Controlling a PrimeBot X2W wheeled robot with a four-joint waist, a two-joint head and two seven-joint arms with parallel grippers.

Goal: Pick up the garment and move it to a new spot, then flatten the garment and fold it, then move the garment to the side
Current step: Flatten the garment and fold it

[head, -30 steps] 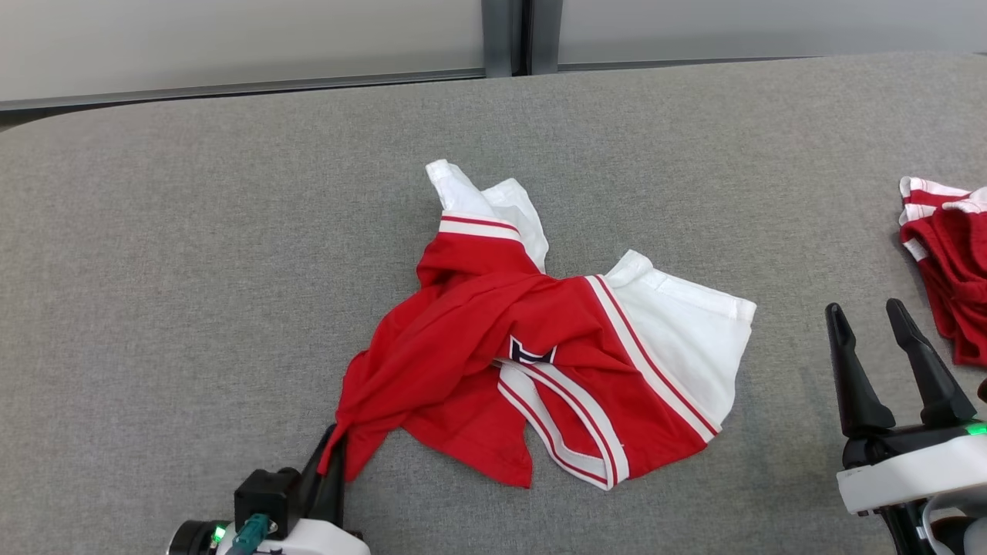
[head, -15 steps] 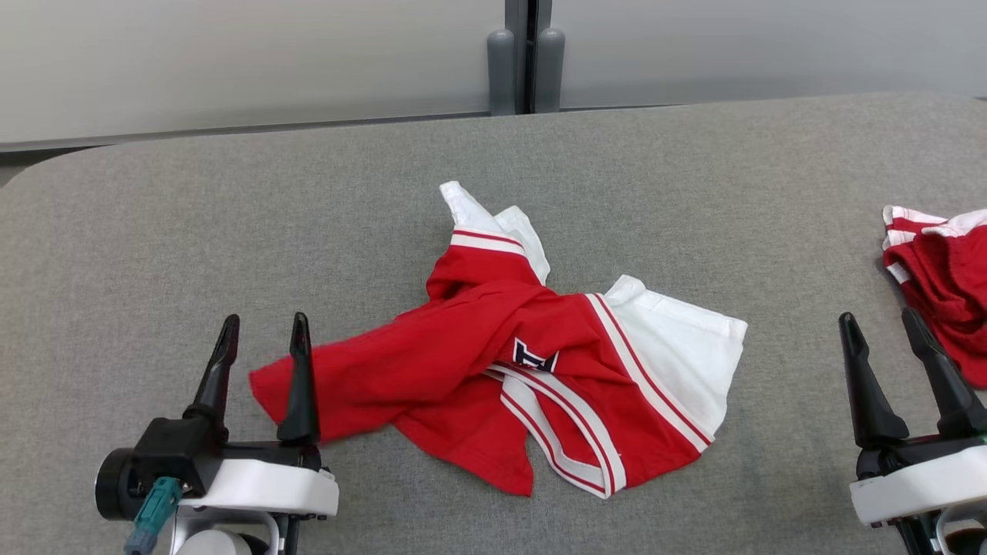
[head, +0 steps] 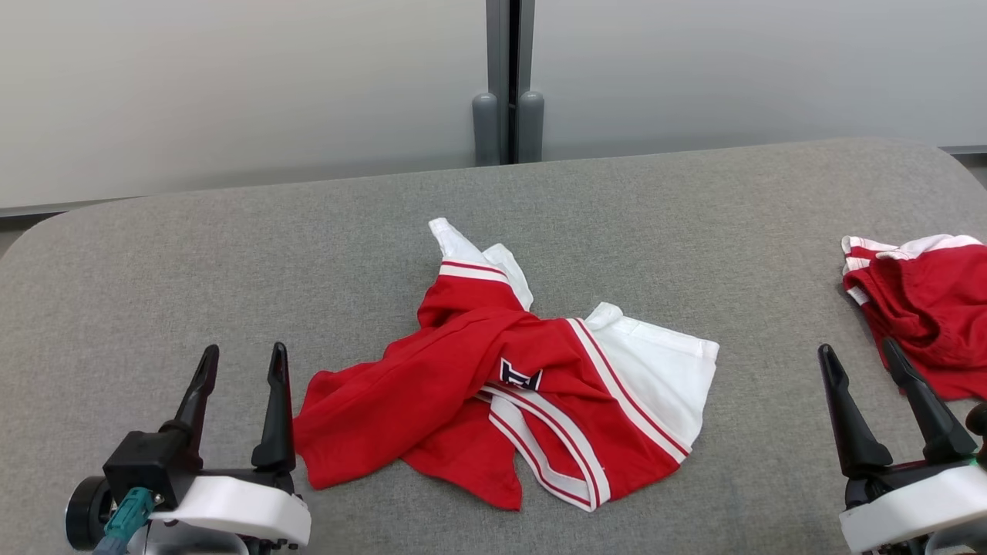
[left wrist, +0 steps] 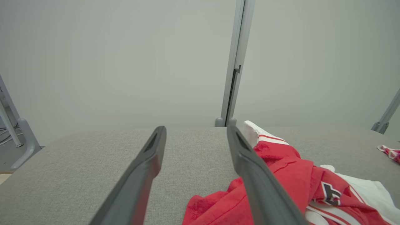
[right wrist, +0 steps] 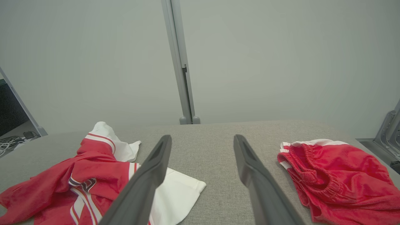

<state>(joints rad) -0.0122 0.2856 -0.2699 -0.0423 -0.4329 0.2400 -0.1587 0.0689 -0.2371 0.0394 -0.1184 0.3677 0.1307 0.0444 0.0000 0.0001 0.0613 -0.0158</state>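
Observation:
The garment (head: 463, 385), a red and white jersey with striped trim and a dark letter patch, lies crumpled in the middle of the grey table (head: 231, 254). Its red corner reaches toward my left gripper (head: 244, 351), which stands open just left of it, the right finger close beside the cloth. In the left wrist view the left gripper (left wrist: 196, 129) has nothing between its fingers and the garment (left wrist: 281, 181) lies to their right. My right gripper (head: 857, 348) is open at the lower right, well clear of the garment (right wrist: 93, 175); in its own view the right gripper (right wrist: 202, 137) is empty.
Red shorts (head: 925, 308) with white trim lie bunched at the table's right edge, close beside my right gripper; in the right wrist view the red shorts (right wrist: 337, 175) lie right of the fingers. A grey post (head: 507, 116) and pale wall panels stand behind the rounded far edge.
My left gripper opened and let go of the garment's red corner, which now lies on the table. The gripper drew back to the left. The head camera tilted up.

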